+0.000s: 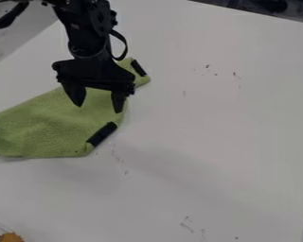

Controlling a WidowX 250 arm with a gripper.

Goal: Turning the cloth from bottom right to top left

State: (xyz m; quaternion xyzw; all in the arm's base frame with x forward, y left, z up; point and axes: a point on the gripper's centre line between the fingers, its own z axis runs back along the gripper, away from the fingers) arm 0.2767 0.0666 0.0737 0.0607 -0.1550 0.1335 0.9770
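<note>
My black gripper (99,108) hangs at the upper left over the green cloth, its two fingers spread apart with nothing between them. The cloth (53,124) lies on the table's left part, its left end running out of the view. Its lower left part looks wrinkled. Black strips mark the cloth near its lower right edge and at its upper right corner. The gripper hides part of the cloth's upper right area. Whether the fingertips touch the cloth, I cannot tell.
The white table (217,127) bears small dark marks at the upper right and lower middle. An orange object (11,237) shows at the bottom left corner. Dark items lie beyond the table's far edge at the top right.
</note>
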